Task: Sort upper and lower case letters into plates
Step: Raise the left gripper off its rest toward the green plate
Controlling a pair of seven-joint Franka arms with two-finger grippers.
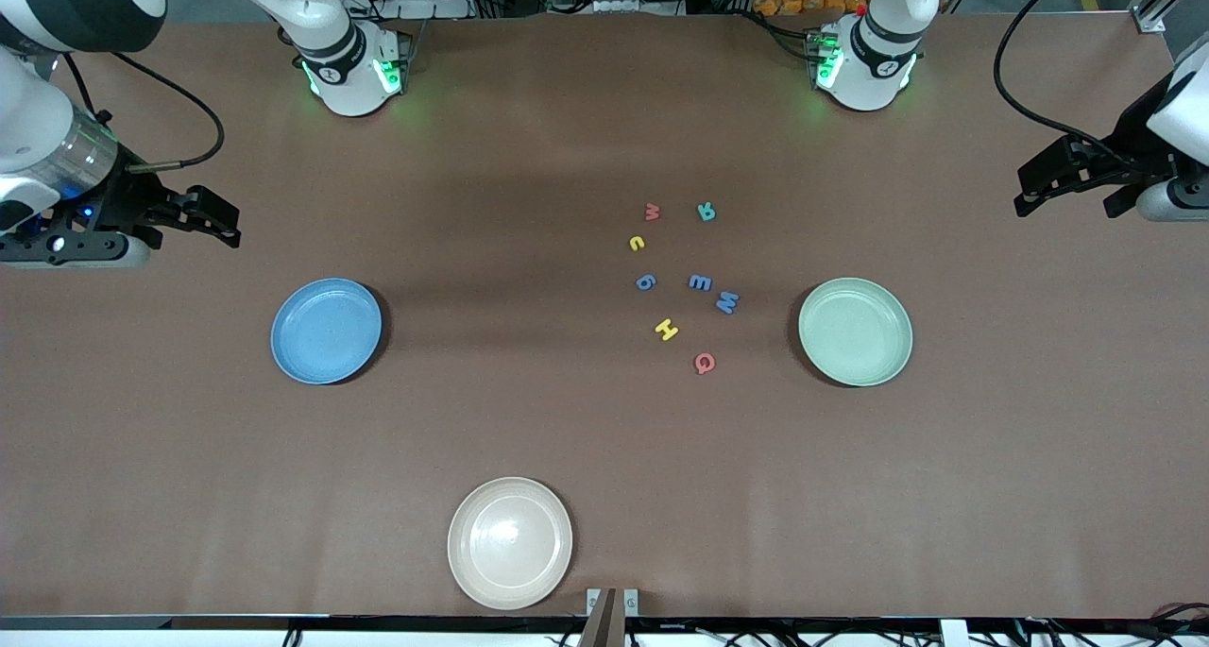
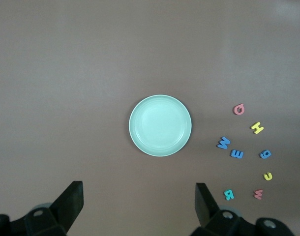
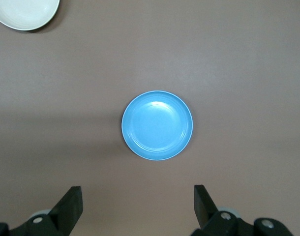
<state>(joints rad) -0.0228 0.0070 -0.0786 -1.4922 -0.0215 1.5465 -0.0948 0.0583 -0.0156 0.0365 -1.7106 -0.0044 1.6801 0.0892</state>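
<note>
Wide brown table [image 1: 529, 156], evenly lit, dark cluttered equipment and cables along its upper edge

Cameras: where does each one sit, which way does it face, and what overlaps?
Front view: high across the table, facing both bases; left gripper and right gripper open at the table ends.
Left wrist view: looks down on the mint plate and letters; own fingers show.
Right wrist view: down on the blue plate, cream plate.
Shared: front sees every plate.

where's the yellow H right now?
In the front view the yellow H lies flat on the table among the loose letters, between the blue plate and the green plate, closer to the green one, beside the red Q.
</note>
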